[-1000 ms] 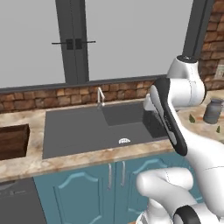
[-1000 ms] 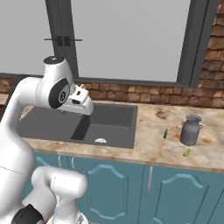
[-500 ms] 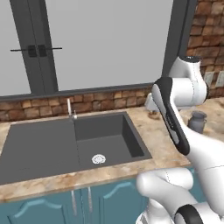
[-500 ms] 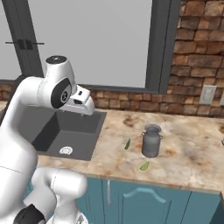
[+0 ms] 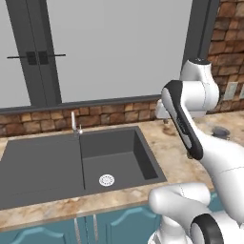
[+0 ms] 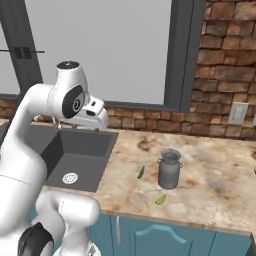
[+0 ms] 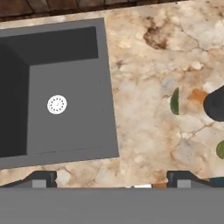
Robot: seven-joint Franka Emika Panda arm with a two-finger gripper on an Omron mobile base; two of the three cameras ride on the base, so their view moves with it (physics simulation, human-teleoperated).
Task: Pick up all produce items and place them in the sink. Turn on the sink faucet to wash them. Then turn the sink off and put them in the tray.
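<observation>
The gripper (image 7: 109, 177) is hanging wide open and empty above the surface (image 6: 210, 175) because two green produce items (image 6: 141, 172) are waiting beside the sink (image 5: 57, 162) for picking.

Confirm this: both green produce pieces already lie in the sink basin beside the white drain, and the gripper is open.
Wrong place. Both produce pieces lie on the counter by the metal jug, as the right base view shows. The gripper is open.
</observation>
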